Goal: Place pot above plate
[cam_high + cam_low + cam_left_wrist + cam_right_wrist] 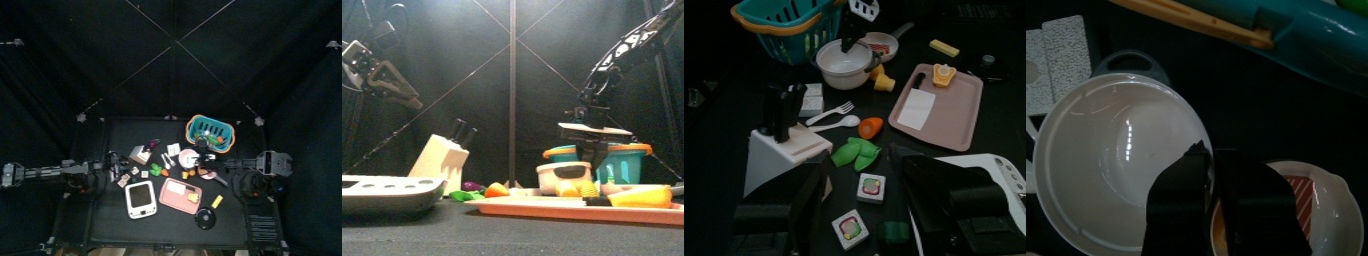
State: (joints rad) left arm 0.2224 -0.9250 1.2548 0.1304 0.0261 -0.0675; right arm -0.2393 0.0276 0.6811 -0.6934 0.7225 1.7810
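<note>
The pot [844,66], a small whitish rounded vessel with its mouth upward, is seen on the black table [114,225] between the teal basket [780,28] and the pink plate [938,105], just beside the basket and not on the plate. The right gripper [847,43] is lowered from above onto the pot's rim, and in the right wrist view one dark jaw is seen inside the white bowl of the pot [1113,150] with the wall of the pot caught between the narrowly set jaws. In the front view the pot [563,177] is seen low, in front of the basket [623,160] and behind the near edge of the plate [543,210]. A small dish [1313,205] with a reddish inside lies just beside the pot. The left gripper [865,215] is held back over the left side of the table, well apart from the pot, with its jaws set wide and nothing between them. A white knife block [784,145] stands near it.
</note>
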